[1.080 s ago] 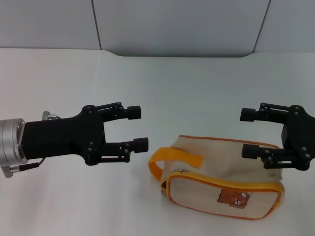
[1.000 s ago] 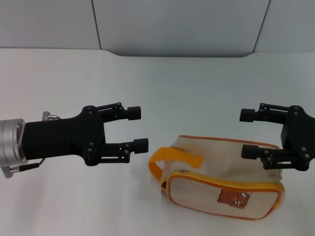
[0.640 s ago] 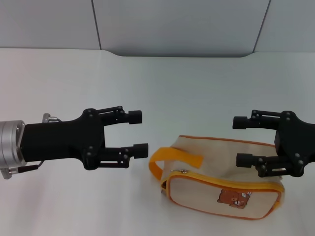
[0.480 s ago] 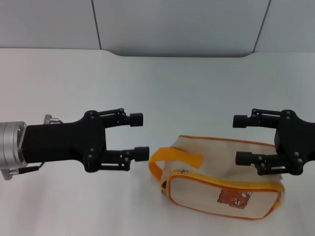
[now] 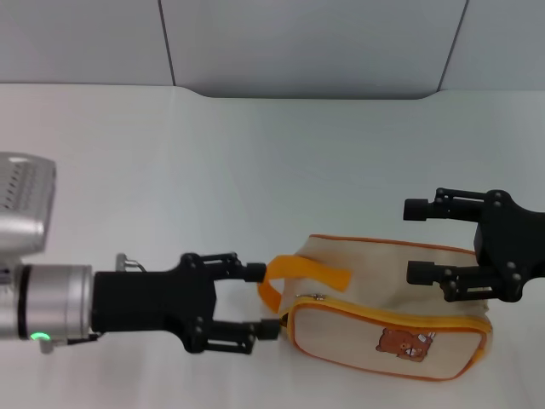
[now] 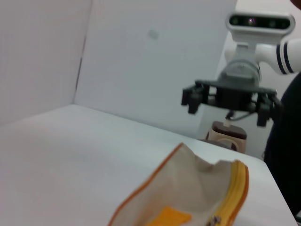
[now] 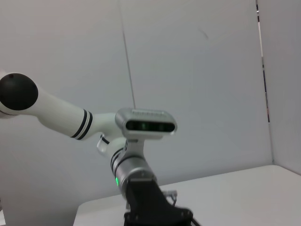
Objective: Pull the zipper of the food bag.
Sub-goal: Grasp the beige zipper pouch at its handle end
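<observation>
The food bag (image 5: pixel 400 294) lies on the white table at the front right, bear print facing me. Its orange strap handle (image 5: pixel 306 273) loops at its left end. The zipper (image 5: pixel 387 313) runs along the top front edge, with the silver pull tab (image 5: pixel 319 298) at the left end. My left gripper (image 5: pixel 262 301) is open, low over the table, its fingers either side of the strap's left end. My right gripper (image 5: pixel 415 240) is open and hovers over the bag's right part. The left wrist view shows the bag (image 6: pixel 188 181), the zipper (image 6: pixel 236 186) and the right gripper (image 6: pixel 228 96) farther off.
The white table (image 5: pixel 255 162) stretches back to a grey wall. The right wrist view shows only my left arm (image 7: pixel 138 181) against the wall. A small brown object (image 6: pixel 227 134) stands behind the table's far edge in the left wrist view.
My left gripper has dropped and moved right, up to the strap end of the bag. My right gripper shifted slightly left over the bag and stayed open.
</observation>
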### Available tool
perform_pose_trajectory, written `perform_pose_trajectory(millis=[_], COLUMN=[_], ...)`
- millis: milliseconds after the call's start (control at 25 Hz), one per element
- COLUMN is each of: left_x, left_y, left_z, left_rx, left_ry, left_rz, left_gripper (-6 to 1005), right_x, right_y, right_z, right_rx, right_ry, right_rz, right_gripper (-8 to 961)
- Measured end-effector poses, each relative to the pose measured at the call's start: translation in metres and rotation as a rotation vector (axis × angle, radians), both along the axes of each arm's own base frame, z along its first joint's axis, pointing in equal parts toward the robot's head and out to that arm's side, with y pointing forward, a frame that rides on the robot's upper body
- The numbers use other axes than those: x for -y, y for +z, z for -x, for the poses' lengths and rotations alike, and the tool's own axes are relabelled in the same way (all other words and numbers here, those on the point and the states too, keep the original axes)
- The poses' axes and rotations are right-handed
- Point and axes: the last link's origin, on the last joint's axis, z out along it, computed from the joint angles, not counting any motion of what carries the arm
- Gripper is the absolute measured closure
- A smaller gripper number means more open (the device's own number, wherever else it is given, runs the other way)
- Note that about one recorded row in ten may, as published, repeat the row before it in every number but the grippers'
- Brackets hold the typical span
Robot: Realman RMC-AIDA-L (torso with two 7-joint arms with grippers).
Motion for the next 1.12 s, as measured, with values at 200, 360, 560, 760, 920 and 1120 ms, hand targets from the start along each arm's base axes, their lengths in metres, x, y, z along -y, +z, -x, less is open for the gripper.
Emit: perform_pose_trajectory(millis=[200, 360, 560, 760, 920, 1120], left_x=[0.005, 0.004, 0.003, 0.002, 0.001, -0.001], left_y=[-0.016, -0.026, -0.043, -0.049, -0.05, -0.049], left_z=[0.001, -0.001, -0.003, -0.002, -0.002, -0.001], left_rx=[-0.016, -0.03, -0.053, -0.059, -0.065, -0.052], left_ry=[-0.036, -0.041, -0.067, -0.084, -0.086, -0.061], left_rz=[0.002, -0.003, -0.03, -0.066, -0.086, -0.108], left_gripper=[216, 220, 225, 230, 234, 439], right_x=[0.001, 0.001, 0.002, 0.004, 0.005, 0.006], right_y=[0.0, 0.0, 0.0, 0.001, 0.0, -0.001], right_z=[-0.001, -0.002, -0.003, -0.004, -0.005, -0.005], right_rx=[0.001, 0.0, -0.001, -0.005, -0.009, -0.012], right_ry=[-0.006, -0.009, -0.015, -0.022, -0.026, -0.027], right_rz=[-0.001, 0.001, 0.002, -0.001, 0.001, 0.002], right_gripper=[166, 166, 166, 166, 167, 167])
